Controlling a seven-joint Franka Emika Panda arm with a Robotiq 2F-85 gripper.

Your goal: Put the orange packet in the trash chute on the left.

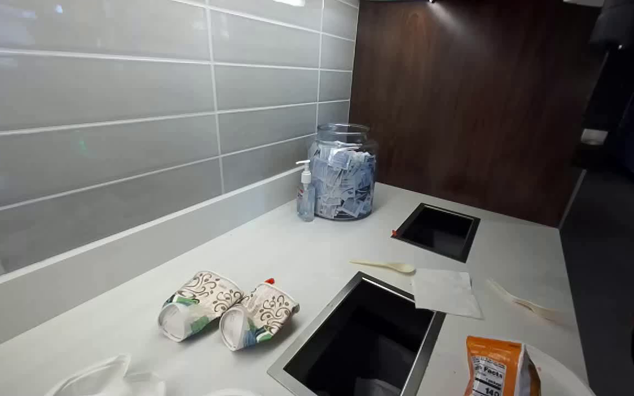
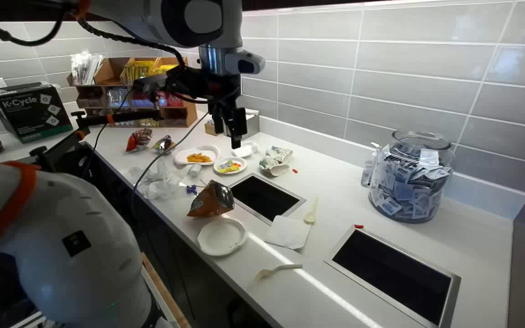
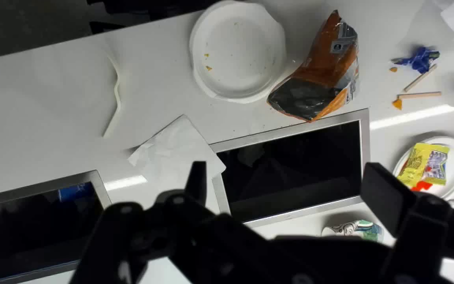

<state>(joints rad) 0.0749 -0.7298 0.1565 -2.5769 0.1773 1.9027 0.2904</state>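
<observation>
One white table (image 2: 335,200) is cut by two metal-rimmed trash chutes (image 3: 365,138). Above it hangs the tool (image 3: 285,173), spread wide, its gap framing one chute in the wrist view. The orange packet (image 3: 323,69) rests on the table just beside that chute's rim and next to a white plate (image 3: 242,51); a paper sheet (image 3: 175,150) overlaps one end of the same chute, and a pale spoon (image 2: 310,217) lies near the sheet.

In an exterior view the bottom edge crops the orange packet (image 1: 498,366), and a red scrap (image 1: 270,281) is too small to identify. In the wrist view the gripper (image 3: 286,175) partly hides a floral paper cup (image 3: 363,229).
</observation>
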